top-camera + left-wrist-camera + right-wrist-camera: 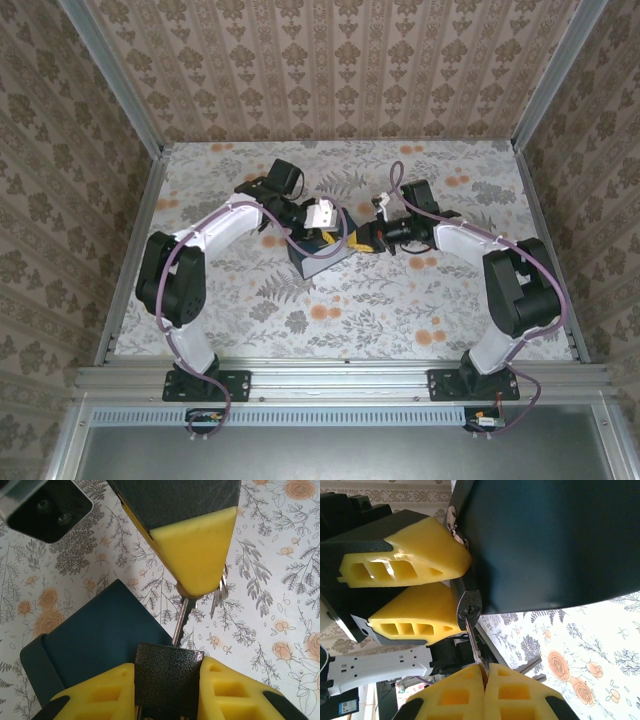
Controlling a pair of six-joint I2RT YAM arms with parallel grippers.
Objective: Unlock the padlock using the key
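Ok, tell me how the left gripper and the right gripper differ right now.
The left gripper holds the padlock; the right gripper holds the key. The left gripper's jaws stand apart around the dark lock body; the right gripper's are pinched together on the thin key. Both are yellow-tipped and meet near the blue box.
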